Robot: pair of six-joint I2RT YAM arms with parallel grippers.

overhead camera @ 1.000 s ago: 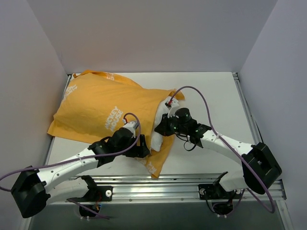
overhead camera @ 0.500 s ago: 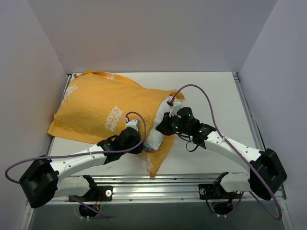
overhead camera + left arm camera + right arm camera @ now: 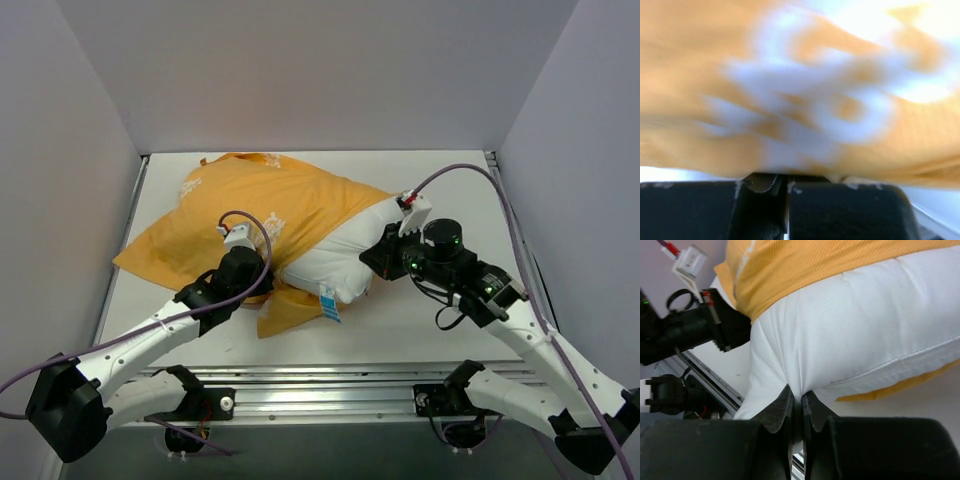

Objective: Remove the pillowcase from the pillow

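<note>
The orange-yellow pillowcase (image 3: 265, 200) lies bunched across the left and middle of the table. The white pillow (image 3: 345, 258) sticks out of its right-hand opening, with a small blue tag (image 3: 329, 304) at the near edge. My left gripper (image 3: 262, 287) is shut on the pillowcase's near edge. In the left wrist view the blurred orange cloth (image 3: 805, 100) fills the frame above the closed fingertips (image 3: 786, 179). My right gripper (image 3: 380, 256) is shut on the pillow's right end. The right wrist view shows white pillow fabric (image 3: 865, 335) pinched between the fingers (image 3: 797, 396).
Grey walls enclose the table on three sides. An aluminium rail (image 3: 330, 385) runs along the near edge between the arm bases. Purple cables loop above both wrists. The left arm's wrist (image 3: 695, 330) shows in the right wrist view, beside the pillow.
The left gripper has shut on the pillowcase. The right gripper has pulled the pillow to the right, so much more white shows. The case has bunched and shifted right.
</note>
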